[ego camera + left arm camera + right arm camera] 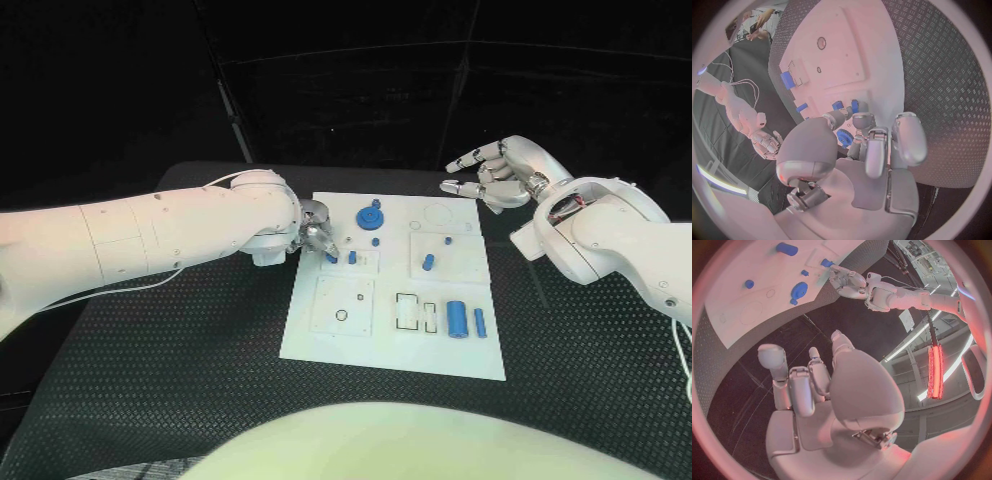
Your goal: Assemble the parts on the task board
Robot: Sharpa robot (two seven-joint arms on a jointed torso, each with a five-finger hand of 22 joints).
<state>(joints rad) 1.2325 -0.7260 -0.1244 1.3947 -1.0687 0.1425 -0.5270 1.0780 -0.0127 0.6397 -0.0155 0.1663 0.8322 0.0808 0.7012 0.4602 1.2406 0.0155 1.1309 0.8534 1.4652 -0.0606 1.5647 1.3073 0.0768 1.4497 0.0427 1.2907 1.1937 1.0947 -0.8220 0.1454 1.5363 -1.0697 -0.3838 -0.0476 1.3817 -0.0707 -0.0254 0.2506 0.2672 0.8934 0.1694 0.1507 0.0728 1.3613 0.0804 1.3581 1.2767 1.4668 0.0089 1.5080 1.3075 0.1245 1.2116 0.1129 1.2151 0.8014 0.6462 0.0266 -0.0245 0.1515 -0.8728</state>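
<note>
**Head view: left hand working at the board's left edge, right hand parked**

Head view puts my left silver hand (317, 232) at the left edge of the flat white task board (392, 345), fingertips down beside a small blue peg (352, 258). I cannot tell whether the fingers pinch a part or merely touch the board; the contact is hidden under the hand. I judge it is seating or reaching for a small piece there, since that corner holds the pegs.

My right silver hand (490, 172) hovers off the board's far right corner, fingers loosely apart and holding nothing, probably kept clear so it does not crowd the left arm.

Outward on the board: a round blue disc with a knob (371, 214) near the far edge, a short blue pin (428, 262) mid-board, and a large blue cylinder (457, 320) with a slimmer blue rod (480, 322) just beside it at the near right.

Left wrist view adds the fingers (873, 150) curled near the blue disc (844, 137), with blue pegs just beyond them. Right wrist view confirms the right palm (811, 390) is bare above the black textured table (748, 390).
</note>
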